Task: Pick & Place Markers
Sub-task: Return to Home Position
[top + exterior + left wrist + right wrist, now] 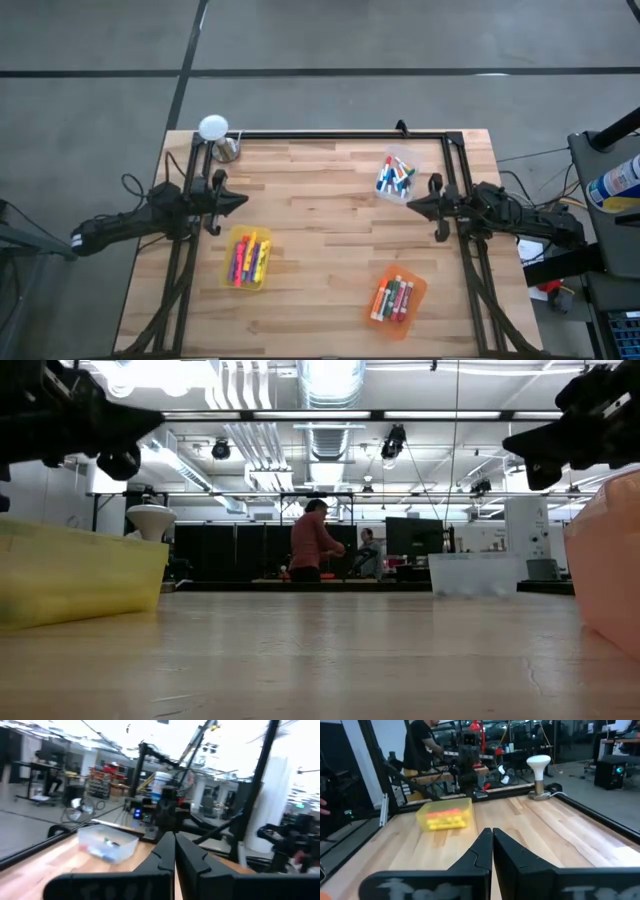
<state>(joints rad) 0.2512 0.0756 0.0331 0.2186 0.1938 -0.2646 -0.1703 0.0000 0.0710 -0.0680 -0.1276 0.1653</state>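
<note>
All the markers sit in three small bins on the wooden table. A yellow bin [251,259] at the near left holds yellow, pink and orange markers. An orange bin [396,296] at the near right holds red, orange and dark ones. A clear bin [396,176] at the far right holds blue, red and white ones. My left gripper [243,199] hovers shut above the table's left side, level, pointing right. My right gripper [410,205] hovers shut above the right side, pointing left, just near of the clear bin. Neither touches anything.
A white mushroom-shaped lamp [214,130] on a round base stands at the far left corner. A black frame [330,134] runs along the table's far edge and sides. Bare wood lies between the two grippers. People stand in the room beyond the table.
</note>
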